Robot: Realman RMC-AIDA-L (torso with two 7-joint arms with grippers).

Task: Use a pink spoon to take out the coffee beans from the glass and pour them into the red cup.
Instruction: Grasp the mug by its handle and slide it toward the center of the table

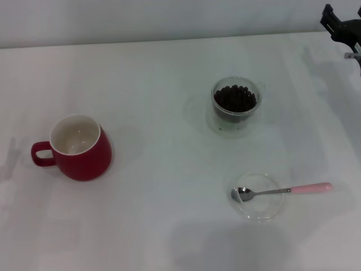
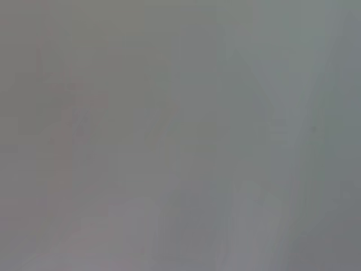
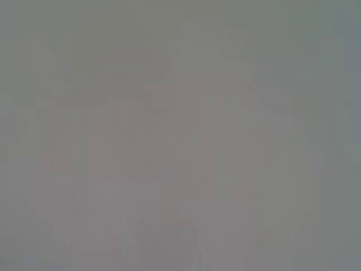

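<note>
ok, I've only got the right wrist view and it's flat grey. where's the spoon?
Observer: The pink spoon lies with its bowl in a flat clear dish. Its handle reaches out over the rim toward the robot's right.
Operator: glass loaded?
Observer: Yes. The glass holds a heap of coffee beans and stands farther from the robot than the dish.
Operator: and the right hand?
Observer: The right hand is far back on the robot's right, well away from the spoon and touching nothing.
</note>
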